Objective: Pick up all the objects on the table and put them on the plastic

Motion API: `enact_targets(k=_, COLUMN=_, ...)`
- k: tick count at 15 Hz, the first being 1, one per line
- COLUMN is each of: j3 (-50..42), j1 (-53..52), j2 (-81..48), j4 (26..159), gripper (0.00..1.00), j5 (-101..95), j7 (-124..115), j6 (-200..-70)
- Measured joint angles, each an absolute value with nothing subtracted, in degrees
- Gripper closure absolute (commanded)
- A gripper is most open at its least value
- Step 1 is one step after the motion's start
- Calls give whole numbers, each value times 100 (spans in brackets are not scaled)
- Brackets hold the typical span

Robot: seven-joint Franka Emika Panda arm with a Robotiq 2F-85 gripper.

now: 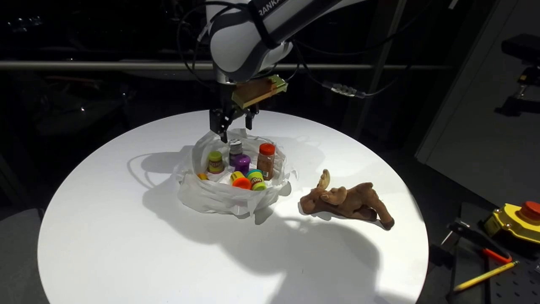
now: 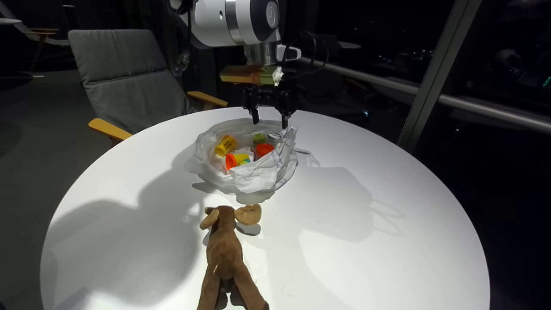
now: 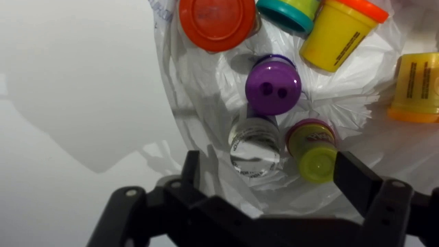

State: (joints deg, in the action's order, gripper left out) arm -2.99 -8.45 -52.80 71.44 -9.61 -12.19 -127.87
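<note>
White plastic (image 1: 217, 200) gapes wide – presumably so I can drop things in; my gripper (image 1: 236, 132), fingers (image 3: 358, 181) parted around nothing, hangs above it. Inside, left to right in an exterior view: lime tub (image 1: 215, 162), silver-topped jar (image 1: 235, 147), purple tub (image 1: 242, 163), red-lidded jar (image 1: 265, 162), among others. Farther right, on the table (image 1: 105, 240) outside, lies a brown plush toy (image 1: 356, 200) – probably my next pick.

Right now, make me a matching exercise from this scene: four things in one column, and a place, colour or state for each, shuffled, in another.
Things
1. stuffed animal
2. claw
3. bag
4. jar

Descriptions
A. white and crumpled
B. red on top, inside the bag
C. open, above the bag
D. brown, on the table outside the bag

Pairs: 1-D, 2-C, 3-A, 4-B
</note>
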Motion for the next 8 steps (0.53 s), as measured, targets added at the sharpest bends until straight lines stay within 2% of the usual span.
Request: enact_targets(k=8, j3=-366, j1=-1066, j2=-3439, j4=8972, gripper=0, j5=-994, j7=-1593, j6=-12886)
